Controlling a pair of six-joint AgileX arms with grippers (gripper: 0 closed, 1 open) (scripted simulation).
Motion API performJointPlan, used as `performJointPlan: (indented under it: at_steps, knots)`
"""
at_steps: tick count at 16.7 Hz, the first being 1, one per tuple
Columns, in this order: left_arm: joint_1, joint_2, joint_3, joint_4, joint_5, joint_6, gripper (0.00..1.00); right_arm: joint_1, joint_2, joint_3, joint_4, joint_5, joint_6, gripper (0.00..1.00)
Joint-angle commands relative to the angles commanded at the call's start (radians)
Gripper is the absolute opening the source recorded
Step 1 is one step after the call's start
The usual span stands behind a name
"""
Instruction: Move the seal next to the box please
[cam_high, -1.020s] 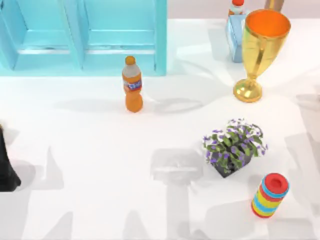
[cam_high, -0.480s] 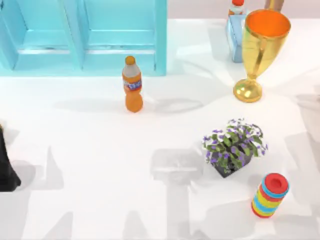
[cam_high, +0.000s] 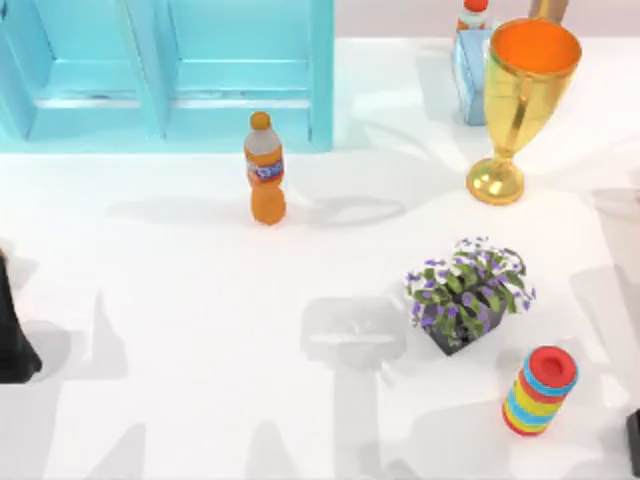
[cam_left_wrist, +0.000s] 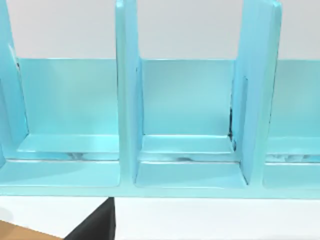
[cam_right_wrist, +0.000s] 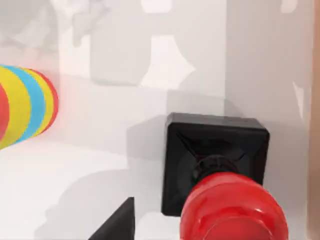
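Since half a second ago: a dark piece of the right arm (cam_high: 634, 442) has come in at the top view's edge, at about 4 o'clock. Nothing else has shifted.

Top view, largest first:
- White table (cam_high: 200, 330).
- Pale blue box (cam_high: 170, 75) with open compartments, at 11 o'clock along the far edge.
- Gold goblet (cam_high: 520, 100), upright, at 1 o'clock.
- Potted plant (cam_high: 468, 292) with purple and white flowers, at 4 o'clock.
- Orange bottle (cam_high: 265, 170), upright, at 12 o'clock, near the box's front but apart from it.
- Striped cylinder (cam_high: 540, 392) with a red top, at 5 o'clock, near the plant.
- Left arm (cam_high: 12, 345), parked at the 9 o'clock edge.

Left wrist view: looks straight into the box's compartments. A dark part of the left gripper (cam_left_wrist: 95, 226) sits low in the picture; open or closed, cannot tell.

Right wrist view: adds the seal (cam_right_wrist: 220, 165). Its black square base stands flat on the table with the glossy red knob on top. It is near the striped cylinder and apart from it, so well away from the box. A dark part of the right gripper (cam_right_wrist: 119, 224) is beside the seal, not touching it; open or closed, cannot tell.
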Motion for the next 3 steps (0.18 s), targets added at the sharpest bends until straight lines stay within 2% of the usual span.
performJointPlan:
  at_steps: [3]
  knots:
    - [0.000, 0.000, 0.000, 0.000, 0.000, 0.000, 1.00, 0.000, 0.000, 0.000, 0.000, 0.000, 0.000, 1.00]
